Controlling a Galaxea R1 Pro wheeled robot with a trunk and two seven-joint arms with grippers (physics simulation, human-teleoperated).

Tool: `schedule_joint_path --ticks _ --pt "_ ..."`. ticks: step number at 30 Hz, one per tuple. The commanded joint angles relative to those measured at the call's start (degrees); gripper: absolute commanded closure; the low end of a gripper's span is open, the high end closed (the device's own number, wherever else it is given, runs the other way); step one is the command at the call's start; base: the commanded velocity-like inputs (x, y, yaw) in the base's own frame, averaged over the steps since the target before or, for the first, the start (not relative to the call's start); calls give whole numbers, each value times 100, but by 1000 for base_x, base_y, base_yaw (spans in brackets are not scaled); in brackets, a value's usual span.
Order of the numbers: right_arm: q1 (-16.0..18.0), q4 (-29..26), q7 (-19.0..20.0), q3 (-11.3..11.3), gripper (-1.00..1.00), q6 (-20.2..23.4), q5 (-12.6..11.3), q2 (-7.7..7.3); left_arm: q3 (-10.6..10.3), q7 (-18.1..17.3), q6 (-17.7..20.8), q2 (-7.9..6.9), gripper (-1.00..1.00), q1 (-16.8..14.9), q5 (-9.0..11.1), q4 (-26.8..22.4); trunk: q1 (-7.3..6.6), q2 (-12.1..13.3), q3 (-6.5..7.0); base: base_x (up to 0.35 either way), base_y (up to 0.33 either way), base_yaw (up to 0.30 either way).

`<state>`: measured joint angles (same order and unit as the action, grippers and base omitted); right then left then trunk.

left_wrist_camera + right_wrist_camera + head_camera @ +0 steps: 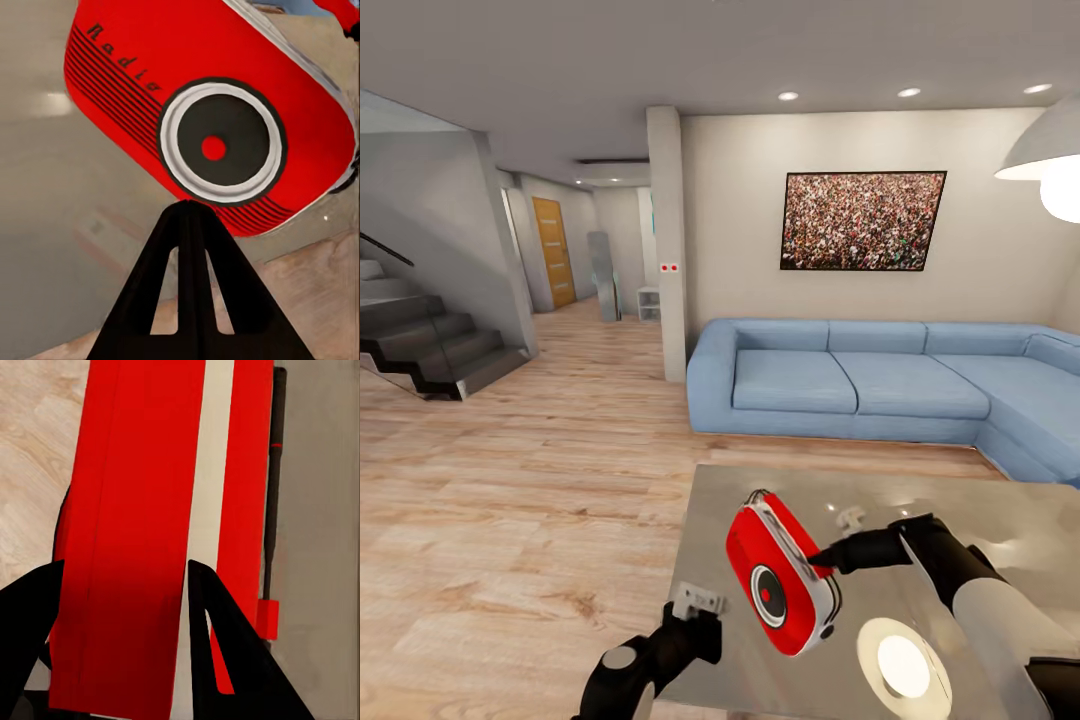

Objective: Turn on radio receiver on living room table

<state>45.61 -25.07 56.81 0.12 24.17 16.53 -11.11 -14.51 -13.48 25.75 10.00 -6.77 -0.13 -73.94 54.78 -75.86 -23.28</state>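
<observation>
The bright red radio receiver (780, 575) is tilted and lifted over the near left part of the glossy grey table (960, 500). My right gripper (822, 555) is shut on the radio's edge; in the right wrist view its black fingers (225, 660) clamp the red body with the white stripe (202, 510). The round dial face (221, 142) carries a red centre dot. My left gripper (187, 210) is shut, its tip just under the dial's rim. In the head view, the left gripper (695, 605) sits at the table's near left corner.
A blue sectional sofa (860, 385) stands behind the table, below a framed crowd picture (862, 220). A white pendant lamp (1050, 160) hangs at the upper right, and its reflection (903, 665) shows on the tabletop. Dark stairs (430, 345) rise at the left over the wood floor (510, 500).
</observation>
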Motion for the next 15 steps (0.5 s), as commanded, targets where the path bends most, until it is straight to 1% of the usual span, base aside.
schedule_joint_path --ticks 1,4,8,11,13,15 --pt "1 0 7 -9 100 -58 -25 2 -73 -18 0 0 100 0 -3 7 0 0 0 0 0 0" --pt "1 8 20 -11 100 -144 -42 7 -201 -51 0 0 100 0 -5 35 0 0 0 0 0 0" --pt "1 25 46 -12 100 -164 -51 57 -261 -65 -7 0 100 0 -8 102 0 0 0 0 0 0" --pt "1 40 330 -6 100 -171 -52 113 -321 -72 -4 0 100 0 -6 113 0 0 0 0 0 0" --pt "1 43 580 -4 100 -174 -48 132 -339 -73 -5 0 100 0 -5 115 0 0 0 0 0 0" --pt "1 45 732 -4 100 -175 -46 141 -346 -75 -5 0 100 0 -7 116 0 0 0 0 0 0"
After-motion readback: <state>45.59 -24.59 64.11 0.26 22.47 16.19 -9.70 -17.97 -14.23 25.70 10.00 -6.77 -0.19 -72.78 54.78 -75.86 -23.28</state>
